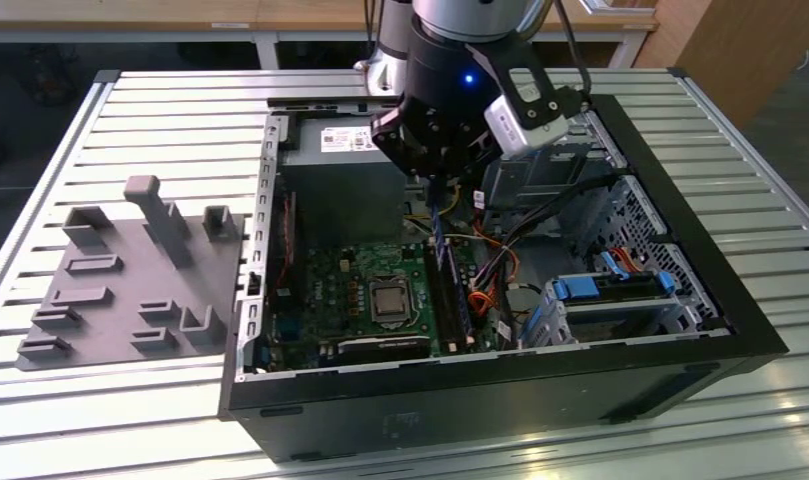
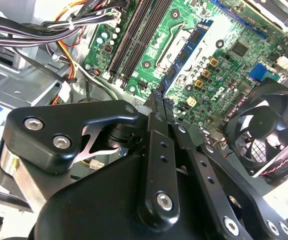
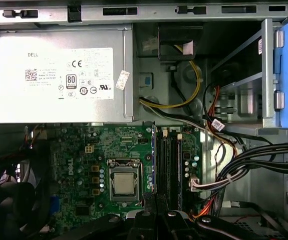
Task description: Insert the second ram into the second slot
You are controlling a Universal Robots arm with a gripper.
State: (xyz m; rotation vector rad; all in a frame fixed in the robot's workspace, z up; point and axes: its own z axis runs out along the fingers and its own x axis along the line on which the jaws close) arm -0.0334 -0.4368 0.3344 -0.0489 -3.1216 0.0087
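- Progress: the insertion is not done. The second ram [image 1: 439, 230] is off the board and clear of the memory slots [image 1: 454, 300], hanging inside the open computer case [image 1: 724, 300].
- What is left, as I judge it: the whole seating. The stick has to meet its slot and be pressed in.
- I cannot tell whether a first stick already sits in a neighbouring slot (the slots read as dark bars in every view).
- Claw: the gripper [image 1: 435, 178] is closed on the upper part of the second ram, which is carried edge-on and points down from the fingertips.
- In the first wrist view the second ram [image 3: 153, 155] shows as a thin blue line running out from the gripper [image 3: 154, 212]. It lies parallel to the memory slots [image 3: 171, 160], on their processor socket [image 3: 125, 182] side.
- In the second wrist view the second ram [image 2: 190, 50] reaches out from the gripper [image 2: 158, 100] over the green motherboard [image 2: 224, 30], with the memory slots [image 2: 133, 35] apart to one side.
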